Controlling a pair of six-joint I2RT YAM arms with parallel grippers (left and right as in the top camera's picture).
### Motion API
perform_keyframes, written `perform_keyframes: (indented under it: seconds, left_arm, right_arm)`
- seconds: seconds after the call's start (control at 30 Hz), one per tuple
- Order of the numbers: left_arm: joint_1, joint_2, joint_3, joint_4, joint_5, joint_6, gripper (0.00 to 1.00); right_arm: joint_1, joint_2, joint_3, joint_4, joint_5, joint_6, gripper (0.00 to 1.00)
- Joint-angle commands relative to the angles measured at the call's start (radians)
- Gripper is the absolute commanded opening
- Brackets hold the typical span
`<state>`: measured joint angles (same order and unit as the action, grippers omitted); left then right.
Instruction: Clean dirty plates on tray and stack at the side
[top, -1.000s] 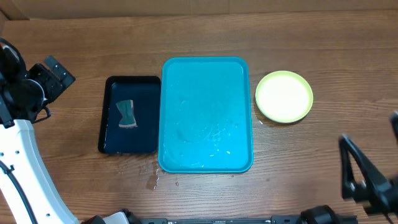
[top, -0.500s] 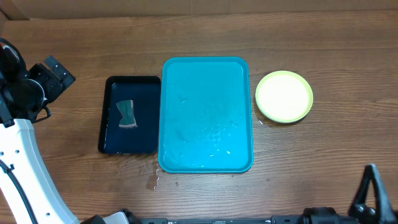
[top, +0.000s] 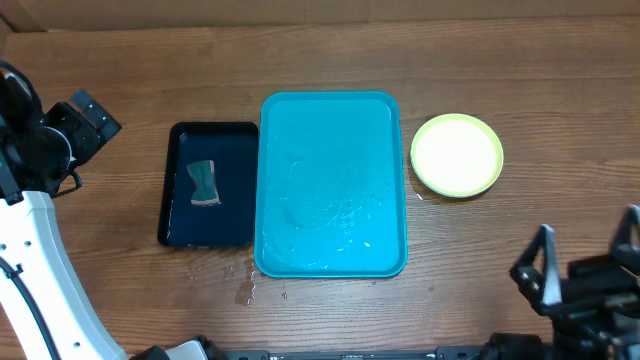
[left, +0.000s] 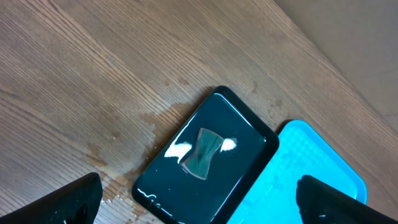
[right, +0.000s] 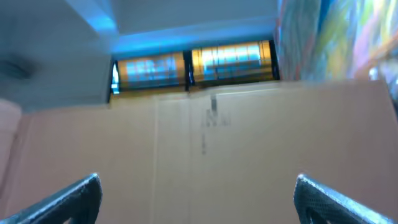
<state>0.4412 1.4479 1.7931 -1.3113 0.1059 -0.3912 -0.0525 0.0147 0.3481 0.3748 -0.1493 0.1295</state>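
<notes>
Left claw (left: 202, 205): my fingers stand wide apart, holding nothing, high over the table (top: 500, 60) at 9 o'clock.
Right claw (top: 588, 262): my fingers stand apart and empty, at 4 o'clock by the table edge; my camera sees a cardboard wall with lit windows and the ceiling above it.
Tray (top: 333, 120): mid-table, with a wet sheen and droplets on its floor.
Plates (top: 457, 154): on the table at the tray's 2 o'clock, near but not touching it. The top one is pale yellow-green; I cannot tell how many lie beneath.
Black tray (top: 235, 200): right against the tray's 9 o'clock side, with a sponge (top: 203, 183) lying inside.
</notes>
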Motion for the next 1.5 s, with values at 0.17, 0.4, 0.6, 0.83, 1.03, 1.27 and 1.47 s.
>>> perform_keyframes:
  seconds: [0.17,0.4,0.6,0.83,1.03,1.27,1.47]
  left_arm:
    - [0.003,0.003,0.007,0.003,0.01,-0.013,1.0]
    - [0.003,0.003,0.007,0.003,0.01,-0.013,1.0]
    - [0.003,0.003,0.007,0.003,0.01,-0.013,1.0]
    - [0.003,0.003,0.007,0.003,0.01,-0.013,1.0]
    - [0.003,0.003,0.007,0.003,0.01,-0.013,1.0]
    - [0.003,0.003,0.007,0.003,0.01,-0.013,1.0]
    - [0.003,0.003,0.007,0.003,0.01,-0.013,1.0]
  right_arm:
    - [0.075,-0.011,-0.314,0.104,-0.002,0.0,1.0]
    - [0.082,-0.012,-0.341,-0.236,-0.005,-0.008,1.0]
    - [0.093,-0.012,-0.341,-0.448,-0.01,-0.151,1.0]
    - [0.094,-0.012,-0.341,-0.447,-0.011,-0.18,1.0]
    - [0.093,-0.012,-0.341,-0.444,-0.009,-0.179,1.0]
    - [0.089,-0.012,-0.341,-0.444,-0.009,-0.179,1.0]
    - [0.089,-0.012,-0.34,-0.444,-0.01,-0.179,1.0]
